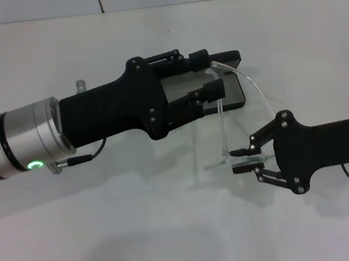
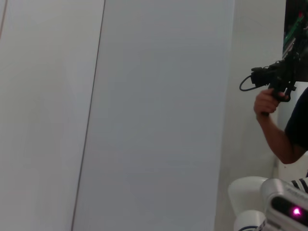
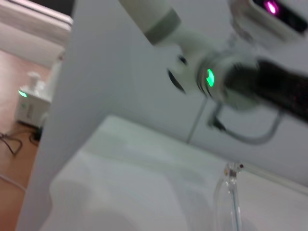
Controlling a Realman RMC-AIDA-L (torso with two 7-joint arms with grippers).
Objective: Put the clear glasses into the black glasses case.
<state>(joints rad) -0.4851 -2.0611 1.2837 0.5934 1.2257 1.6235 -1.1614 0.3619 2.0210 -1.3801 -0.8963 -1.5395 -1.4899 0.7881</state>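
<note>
Clear glasses (image 1: 242,100) clamped at near temple by right gripper (image 1: 245,160), black glasses case (image 1: 232,91) lying below spread-fingered left gripper (image 1: 202,73); lens should be lowered level.

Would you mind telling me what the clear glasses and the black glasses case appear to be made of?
The clear glasses, pinched at one arm by the right end effector, look like glossy transparent plastic: the table shows through them. The black glasses case, under the left end effector, looks like matte black hard plastic, with a grey lining, possibly fabric.
</note>
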